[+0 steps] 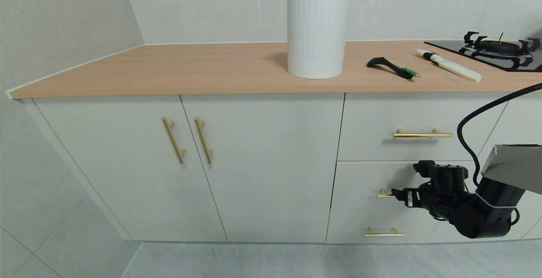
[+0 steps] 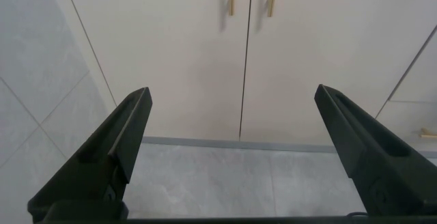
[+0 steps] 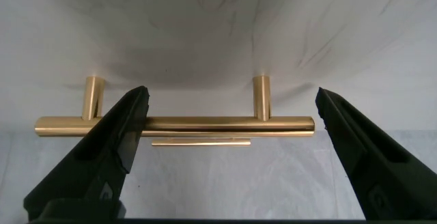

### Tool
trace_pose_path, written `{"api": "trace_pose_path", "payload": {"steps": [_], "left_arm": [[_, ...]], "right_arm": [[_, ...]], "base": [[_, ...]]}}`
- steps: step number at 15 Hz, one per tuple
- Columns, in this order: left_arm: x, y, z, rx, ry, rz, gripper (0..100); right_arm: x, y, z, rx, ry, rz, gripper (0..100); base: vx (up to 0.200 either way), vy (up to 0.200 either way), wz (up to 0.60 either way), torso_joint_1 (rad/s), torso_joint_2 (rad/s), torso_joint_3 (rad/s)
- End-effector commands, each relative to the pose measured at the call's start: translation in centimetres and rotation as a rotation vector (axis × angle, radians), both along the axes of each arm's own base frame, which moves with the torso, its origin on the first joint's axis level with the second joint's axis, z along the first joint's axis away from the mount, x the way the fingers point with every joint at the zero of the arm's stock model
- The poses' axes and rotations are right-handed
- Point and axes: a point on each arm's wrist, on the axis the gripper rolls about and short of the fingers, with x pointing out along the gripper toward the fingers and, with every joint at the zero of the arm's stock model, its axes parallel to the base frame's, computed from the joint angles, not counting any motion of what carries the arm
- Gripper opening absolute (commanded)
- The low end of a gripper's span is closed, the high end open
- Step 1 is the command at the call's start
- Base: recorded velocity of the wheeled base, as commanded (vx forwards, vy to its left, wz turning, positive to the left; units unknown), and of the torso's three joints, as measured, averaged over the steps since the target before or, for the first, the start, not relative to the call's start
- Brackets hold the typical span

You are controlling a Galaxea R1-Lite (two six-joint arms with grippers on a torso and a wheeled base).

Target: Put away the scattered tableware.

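A white ribbed holder [image 1: 315, 30] stands on the worktop [image 1: 169, 70], upper centre of the head view. A black-handled tool [image 1: 391, 67] and a white knife [image 1: 449, 65] lie to its right. At lower right, the right gripper [image 1: 400, 194] sits just before a drawer's brass handle [image 3: 205, 123], jaws wide. The left gripper [image 2: 233, 95], jaws wide, faces the cabinet doors [image 2: 171, 53].

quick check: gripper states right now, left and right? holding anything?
Left gripper: open, empty.
Right gripper: open, empty, facing the drawer handle, not gripping it.
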Motion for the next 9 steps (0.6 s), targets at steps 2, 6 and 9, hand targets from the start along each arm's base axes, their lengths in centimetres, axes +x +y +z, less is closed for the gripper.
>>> {"api": "trace_pose_path", "payload": {"steps": [2, 6, 9], "left_arm": [[0.00, 0.00, 0.05, -0.001, -0.001, 0.000, 100], [0.01, 0.00, 0.01, -0.001, 0.001, 0.000, 100], [0.01, 0.00, 0.01, 0.000, 0.001, 0.000, 100]], "right_arm": [[0.00, 0.02, -0.30, 0.001, -0.003, 0.003, 100], [-0.31, 0.02, -0.45, 0.000, 0.010, 0.003, 100], [-0.97, 0.02, -0.34, 0.000, 0.019, 0.005, 100]], "base": [[0.000, 0.000, 0.00, 0.000, 0.00, 0.000], [0.000, 0.000, 0.00, 0.000, 0.00, 0.000], [0.000, 0.000, 0.00, 0.000, 0.00, 0.000]]}}
